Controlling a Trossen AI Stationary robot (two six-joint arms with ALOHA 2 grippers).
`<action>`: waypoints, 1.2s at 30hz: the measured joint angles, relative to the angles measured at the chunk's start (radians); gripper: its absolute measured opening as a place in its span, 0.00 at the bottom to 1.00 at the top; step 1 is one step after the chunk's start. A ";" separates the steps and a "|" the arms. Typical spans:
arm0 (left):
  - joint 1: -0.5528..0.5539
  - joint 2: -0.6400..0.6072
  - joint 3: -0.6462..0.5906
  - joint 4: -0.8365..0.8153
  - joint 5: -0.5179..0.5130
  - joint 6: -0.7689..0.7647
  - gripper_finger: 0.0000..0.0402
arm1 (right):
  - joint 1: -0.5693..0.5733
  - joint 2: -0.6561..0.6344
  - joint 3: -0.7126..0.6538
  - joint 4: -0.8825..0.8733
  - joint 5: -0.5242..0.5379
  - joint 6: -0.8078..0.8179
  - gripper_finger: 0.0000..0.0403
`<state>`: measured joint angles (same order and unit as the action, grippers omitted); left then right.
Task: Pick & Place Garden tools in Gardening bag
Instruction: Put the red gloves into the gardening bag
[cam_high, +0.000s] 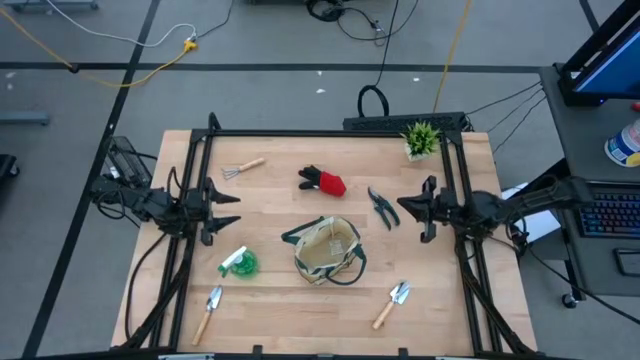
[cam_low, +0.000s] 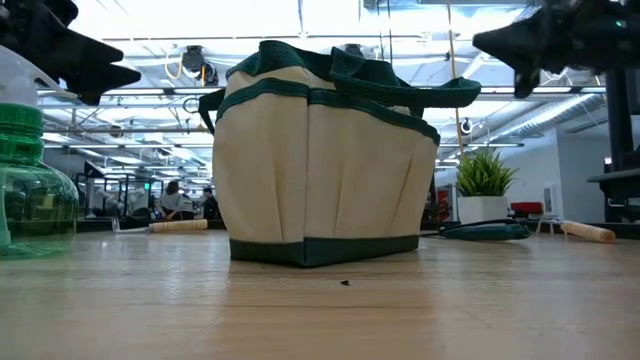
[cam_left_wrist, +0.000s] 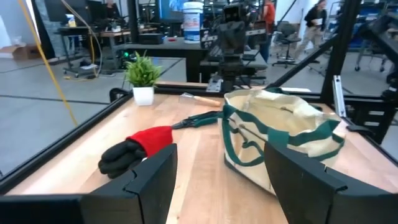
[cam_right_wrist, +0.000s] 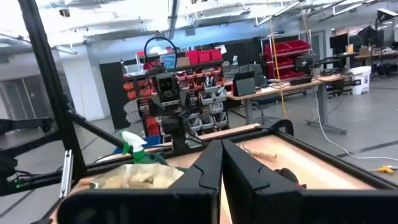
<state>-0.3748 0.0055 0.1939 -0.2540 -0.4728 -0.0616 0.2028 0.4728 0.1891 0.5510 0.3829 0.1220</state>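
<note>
Nothing is picked yet: the gardening bag (cam_high: 326, 250) sits mid-table among scattered tools, the left gripper (cam_high: 232, 195) spread empty, the right gripper (cam_high: 402, 208) clenched empty, so a first reach for the nearby red-black glove (cam_high: 324, 181) seems next.

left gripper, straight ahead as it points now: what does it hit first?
Probably the gardening bag. The left gripper, fingers open, points across the table; the bag lies ahead, the glove off to one side. Depth is unclear, since the gripper is above the tabletop.
</note>
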 joint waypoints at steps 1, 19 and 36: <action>0.000 0.000 0.000 -0.003 0.000 0.000 0.61 | -0.012 0.024 0.022 -0.009 -0.016 0.000 0.01; 0.000 0.000 0.000 -0.007 0.001 0.008 0.61 | -0.302 0.551 0.416 -0.191 -0.363 -0.011 0.01; 0.000 0.000 0.000 -0.059 0.003 -0.001 0.61 | -0.505 0.905 0.750 -0.463 -0.519 -0.037 0.01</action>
<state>-0.3750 0.0055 0.1937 -0.3134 -0.4701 -0.0621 -0.3021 1.3781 0.9392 0.0875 -0.1361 0.0846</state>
